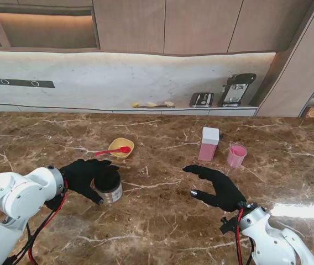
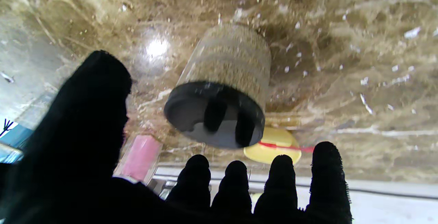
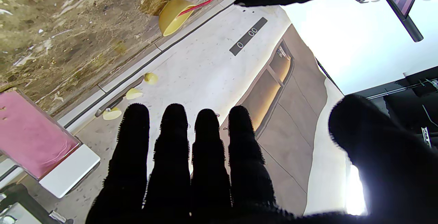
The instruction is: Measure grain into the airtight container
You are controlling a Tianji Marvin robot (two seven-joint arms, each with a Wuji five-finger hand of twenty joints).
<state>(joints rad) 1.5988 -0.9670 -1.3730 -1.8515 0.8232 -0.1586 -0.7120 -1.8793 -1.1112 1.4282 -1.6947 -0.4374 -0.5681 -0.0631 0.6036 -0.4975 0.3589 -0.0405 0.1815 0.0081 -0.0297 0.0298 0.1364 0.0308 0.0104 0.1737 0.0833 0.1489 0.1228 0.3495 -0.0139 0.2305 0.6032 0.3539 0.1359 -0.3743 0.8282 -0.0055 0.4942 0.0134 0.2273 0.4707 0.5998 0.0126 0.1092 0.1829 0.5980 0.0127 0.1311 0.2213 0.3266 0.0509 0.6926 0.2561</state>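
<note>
Black-gloved left hand (image 1: 85, 175) hovers with fingers spread, grasping nothing, just over the black-lidded grain jar (image 1: 108, 187) standing on the table (image 1: 162, 221); right hand (image 1: 219, 187) is likewise released, well off to its side. Full of grain, that jar looks heavy, rigid and probably slick-walled, so I'd wrap it around the body under the lid.

You have one black-lidded jar (image 1: 109, 187), one yellow bowl (image 1: 121, 147), one red spoon (image 1: 113, 150), one pink container (image 1: 208, 144) and one pink cup (image 1: 236, 155).
</note>
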